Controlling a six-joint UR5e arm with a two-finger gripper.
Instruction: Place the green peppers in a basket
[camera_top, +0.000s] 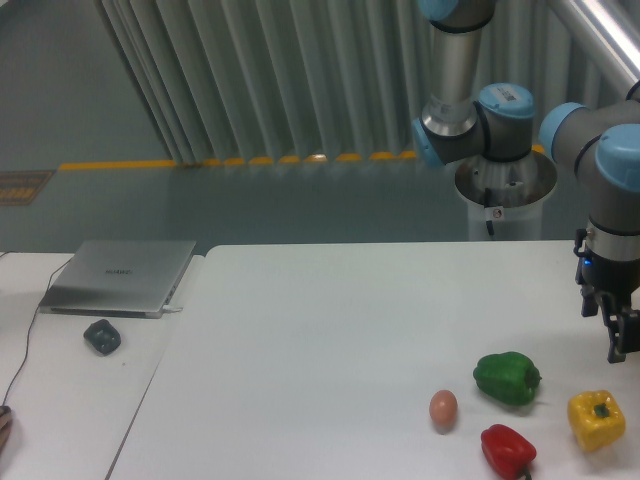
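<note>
A robotics lab: UR5e arm (600, 150) at white table (330, 340), taped floor line (200, 162)

Glossy green pepper (507, 378), matt white table (330, 340), brushed-metal laptop (120, 276)

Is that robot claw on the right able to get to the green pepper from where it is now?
Probably yes. The gripper hangs above the table to the right of the green pepper, with nothing between them. The yellow pepper, red pepper and egg lie close by but apart, leaving its top free.
</note>
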